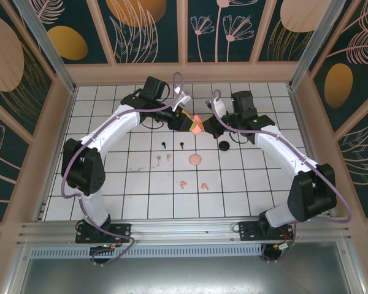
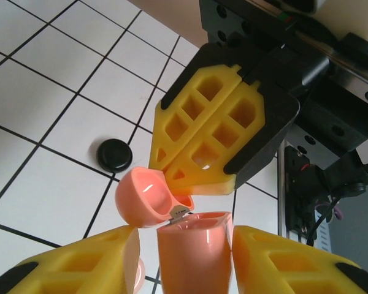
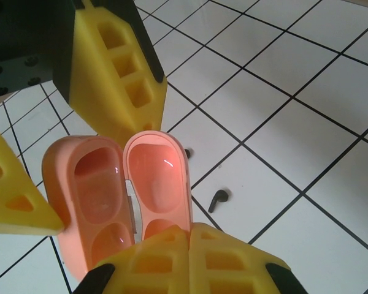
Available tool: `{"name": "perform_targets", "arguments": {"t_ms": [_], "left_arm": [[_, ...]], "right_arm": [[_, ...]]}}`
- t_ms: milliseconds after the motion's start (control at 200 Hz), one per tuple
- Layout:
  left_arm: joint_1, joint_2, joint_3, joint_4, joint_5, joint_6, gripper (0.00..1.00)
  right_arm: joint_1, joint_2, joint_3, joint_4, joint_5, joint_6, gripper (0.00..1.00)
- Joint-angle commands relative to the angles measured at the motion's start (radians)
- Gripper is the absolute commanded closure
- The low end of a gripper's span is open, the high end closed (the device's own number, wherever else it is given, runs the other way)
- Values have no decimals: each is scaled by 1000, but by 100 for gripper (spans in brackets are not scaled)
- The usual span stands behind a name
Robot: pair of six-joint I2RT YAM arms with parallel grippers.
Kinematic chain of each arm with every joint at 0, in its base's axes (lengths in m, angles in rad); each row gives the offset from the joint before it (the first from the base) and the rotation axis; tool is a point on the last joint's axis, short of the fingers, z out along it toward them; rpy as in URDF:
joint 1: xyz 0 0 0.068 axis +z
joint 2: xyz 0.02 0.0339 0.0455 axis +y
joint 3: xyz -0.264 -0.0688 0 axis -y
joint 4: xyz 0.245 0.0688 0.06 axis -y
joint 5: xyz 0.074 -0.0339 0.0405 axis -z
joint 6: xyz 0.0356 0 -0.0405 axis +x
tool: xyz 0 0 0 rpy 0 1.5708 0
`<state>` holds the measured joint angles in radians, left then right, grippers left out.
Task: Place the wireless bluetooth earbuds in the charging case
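Though clamping the open charging case [image 3: 89, 184] aloft in the left gripper [image 2: 184, 257], lid [image 2: 144, 196] propped by the closed-up right gripper [image 3: 190, 246], have inserted nothing yet; must fetch coral earbuds [image 1: 183, 183] from the table [image 1: 110, 184].

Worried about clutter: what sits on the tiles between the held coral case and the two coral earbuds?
In the top view, one round pale-pink puck lies between the coral case and coral earbuds.

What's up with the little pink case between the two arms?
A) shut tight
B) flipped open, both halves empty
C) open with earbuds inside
B: the right wrist view shows the pink case hinged open with both hollows bare, and a black earbud lying on the tiles.
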<state>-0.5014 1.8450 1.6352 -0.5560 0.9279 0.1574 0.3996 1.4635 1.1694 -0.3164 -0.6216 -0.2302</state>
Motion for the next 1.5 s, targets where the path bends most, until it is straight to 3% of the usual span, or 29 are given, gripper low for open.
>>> {"name": "perform_targets", "arguments": {"t_ms": [0, 295, 530, 696, 751, 781, 901, 1051, 1236, 1381, 1491], "left_arm": [[-9, 13, 19, -26, 63, 43, 58], [-9, 21, 25, -40, 71, 62, 66], [-9, 27, 19, -46, 75, 71, 82], [-9, 10, -14, -18, 75, 62, 100], [-9, -3, -39, 17, 65, 44, 100], [-9, -14, -55, 42, 57, 32, 100], [-1, -78, -154, 209, -16, -54, 100], [39, -202, -325, 496, -103, -207, 100], [54, -343, -509, 747, -285, -309, 100], [54, -438, -632, 907, -424, -358, 100], [54, -506, -756, 1073, -470, -360, 100]], "right_arm": [[15, 18, 33, -7, -17, -24, 100], [25, 29, 53, -36, -9, -41, 100], [25, 31, 56, -29, 3, -33, 100], [25, 23, 59, 3, 30, -1, 100], [24, 20, 64, 8, 39, 16, 85], [24, 16, 67, 10, 46, 26, 76], [22, -25, 68, -8, 58, 70, 58], [21, -132, 1, -20, 93, 174, 47], [46, -231, -125, -31, 188, 398, 44], [151, -253, -187, -61, 362, 559, 44], [238, -247, -220, -73, 468, 700, 44]]}}
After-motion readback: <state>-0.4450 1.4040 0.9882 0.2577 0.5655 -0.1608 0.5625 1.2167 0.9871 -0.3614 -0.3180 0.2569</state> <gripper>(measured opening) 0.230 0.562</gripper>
